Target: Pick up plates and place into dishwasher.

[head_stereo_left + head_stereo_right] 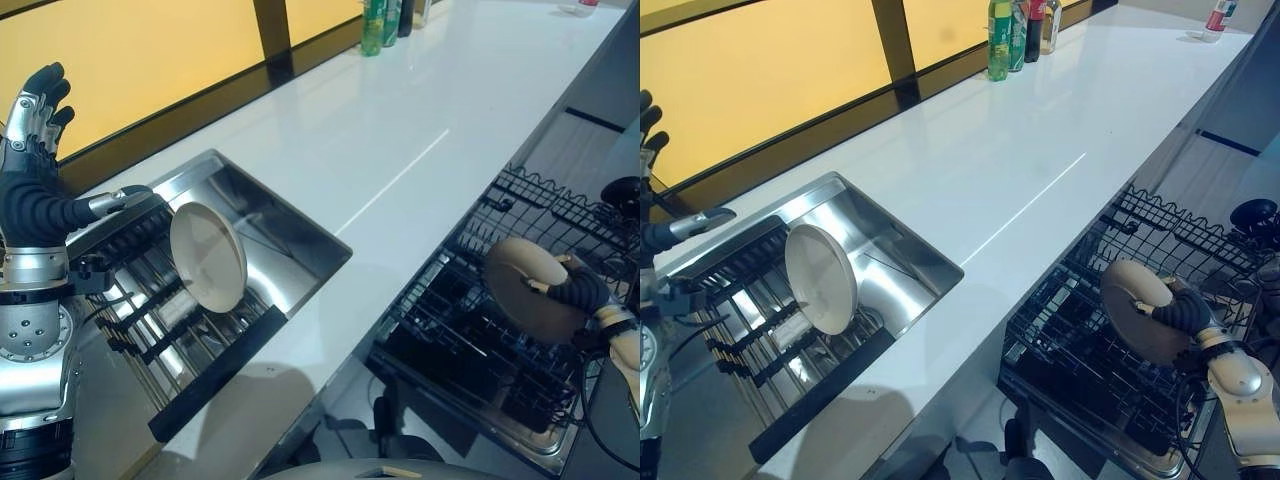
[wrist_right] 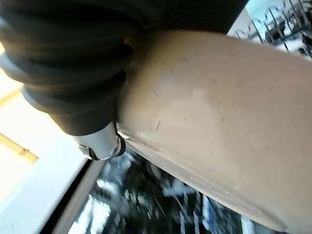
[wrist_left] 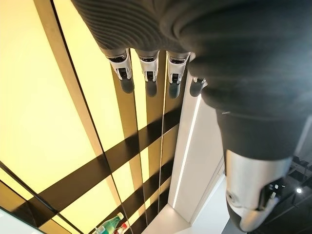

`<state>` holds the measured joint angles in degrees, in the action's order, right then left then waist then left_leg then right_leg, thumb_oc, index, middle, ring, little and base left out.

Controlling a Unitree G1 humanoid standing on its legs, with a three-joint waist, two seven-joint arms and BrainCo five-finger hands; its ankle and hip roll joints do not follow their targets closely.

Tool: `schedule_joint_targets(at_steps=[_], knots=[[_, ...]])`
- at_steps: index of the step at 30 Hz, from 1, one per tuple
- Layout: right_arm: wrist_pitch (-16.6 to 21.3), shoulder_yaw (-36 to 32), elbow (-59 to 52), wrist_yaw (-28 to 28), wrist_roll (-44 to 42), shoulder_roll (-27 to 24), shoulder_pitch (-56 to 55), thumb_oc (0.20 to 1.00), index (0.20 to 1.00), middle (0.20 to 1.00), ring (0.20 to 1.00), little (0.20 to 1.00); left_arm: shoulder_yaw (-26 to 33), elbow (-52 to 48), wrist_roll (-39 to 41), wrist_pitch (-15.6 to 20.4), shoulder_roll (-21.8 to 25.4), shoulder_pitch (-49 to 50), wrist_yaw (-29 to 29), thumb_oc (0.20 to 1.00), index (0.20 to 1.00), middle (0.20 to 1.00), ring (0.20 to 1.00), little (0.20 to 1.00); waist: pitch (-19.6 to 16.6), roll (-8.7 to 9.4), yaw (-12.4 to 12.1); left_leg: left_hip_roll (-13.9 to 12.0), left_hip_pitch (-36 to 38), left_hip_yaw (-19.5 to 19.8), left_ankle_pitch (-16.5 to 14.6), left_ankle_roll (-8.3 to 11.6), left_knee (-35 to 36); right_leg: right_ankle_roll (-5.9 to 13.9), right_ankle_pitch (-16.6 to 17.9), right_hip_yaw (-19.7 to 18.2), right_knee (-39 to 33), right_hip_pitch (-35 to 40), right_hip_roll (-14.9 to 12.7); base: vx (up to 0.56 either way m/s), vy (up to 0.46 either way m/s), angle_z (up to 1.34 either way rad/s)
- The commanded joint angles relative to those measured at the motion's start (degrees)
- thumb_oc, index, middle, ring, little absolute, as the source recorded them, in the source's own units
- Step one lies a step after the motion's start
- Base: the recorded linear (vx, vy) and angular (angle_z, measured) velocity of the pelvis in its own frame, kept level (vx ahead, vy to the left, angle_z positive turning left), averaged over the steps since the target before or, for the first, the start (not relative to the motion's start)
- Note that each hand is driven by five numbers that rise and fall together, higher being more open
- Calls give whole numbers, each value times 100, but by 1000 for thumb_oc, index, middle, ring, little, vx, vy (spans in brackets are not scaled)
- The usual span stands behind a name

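Observation:
A beige plate (image 1: 530, 290) stands on edge over the black dishwasher rack (image 1: 470, 370), with my right hand (image 1: 580, 290) shut on its rim. In the right wrist view the same plate (image 2: 219, 122) lies against the palm. A second beige plate (image 1: 208, 256) leans upright in the slotted drying rack (image 1: 150, 330) inside the steel sink (image 1: 290, 240). My left hand (image 1: 35, 150) is raised at the far left above the sink, open, fingers (image 3: 151, 73) straight, holding nothing.
A long white counter (image 1: 400, 130) runs between sink and dishwasher. Several bottles (image 1: 1015, 30) stand at its far end by the yellow wall panels. A black strip (image 1: 215, 375) edges the sink's near side.

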<state>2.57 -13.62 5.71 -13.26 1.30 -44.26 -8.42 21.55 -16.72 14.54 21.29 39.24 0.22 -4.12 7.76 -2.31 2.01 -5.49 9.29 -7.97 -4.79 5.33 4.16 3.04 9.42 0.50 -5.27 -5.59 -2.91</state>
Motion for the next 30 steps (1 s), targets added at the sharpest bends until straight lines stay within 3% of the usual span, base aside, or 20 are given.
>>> schedule_joint_targets(at_steps=[1,12,20,30], knots=[[381,354,203,-303,-406,-400,449,200,200,200,200,200,-121,157,66,66,685,14,-143,1000,1000,1000,1000,1000,-332,334,-75,183,-689,257,34,-133,-351,519,-875,263,178,639,-486,52,-48,4],[567,540,871,-1075,-1406,-551,756,200,200,200,200,200,-331,350,65,165,802,-73,-43,1000,1000,1000,1000,1000,-398,409,-261,119,-517,357,30,-91,-265,524,-907,487,81,881,-493,42,-43,4],[501,940,1275,-1794,-841,-636,602,200,200,200,200,200,-437,385,51,65,831,-104,9,1000,1000,1000,1000,1000,-461,435,-290,84,-386,352,51,-67,-195,525,-932,506,45,1000,-475,28,-25,2],[617,1671,1654,-1754,-268,-498,559,200,200,200,200,200,-843,419,-132,23,855,-385,-147,1000,1000,1000,1000,1000,-236,354,-230,45,-447,333,121,-55,-222,542,-891,394,60,957,-498,-29,-7,0]])
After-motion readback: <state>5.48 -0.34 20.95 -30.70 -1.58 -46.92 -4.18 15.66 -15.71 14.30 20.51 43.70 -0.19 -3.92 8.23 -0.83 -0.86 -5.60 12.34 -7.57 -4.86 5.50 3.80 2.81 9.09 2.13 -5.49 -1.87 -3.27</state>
